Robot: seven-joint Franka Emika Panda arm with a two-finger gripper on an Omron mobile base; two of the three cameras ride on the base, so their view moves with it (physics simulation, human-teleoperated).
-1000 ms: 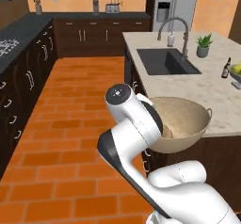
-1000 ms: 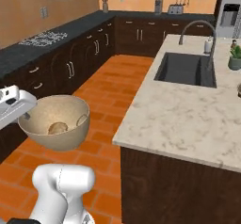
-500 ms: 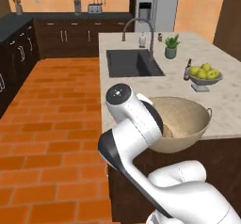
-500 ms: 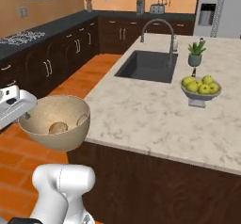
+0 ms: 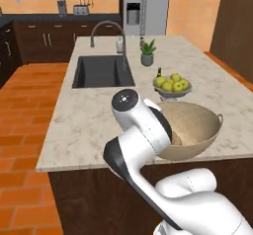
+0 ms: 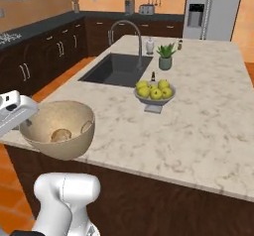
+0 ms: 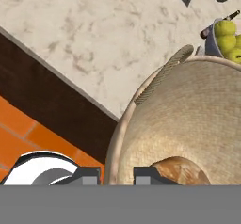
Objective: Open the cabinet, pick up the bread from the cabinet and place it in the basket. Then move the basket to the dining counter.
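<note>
Currently the large beige marbled stone island table [image 6: 198, 126] lies under the round tan woven basket [image 6: 59, 128], which hangs over its near edge with the small tan-orange bread [image 6: 60, 135] inside. The claw [image 7: 116, 175] is clamped shut on the basket rim. Judged risks: releasing here could tip the basket off the edge; pushing farther inward could strike the grey fruit bowl [image 6: 154, 95] nearby.

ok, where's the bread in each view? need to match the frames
Left base view: the bread peeks out lower centre-right, inside the basket, mostly behind the arm.
Right base view: lower left, on the basket floor.
Hand view: bottom centre-right, inside the basket, beside the tool tips.
Shared landmark: the fruit bowl on the dining counter.
</note>
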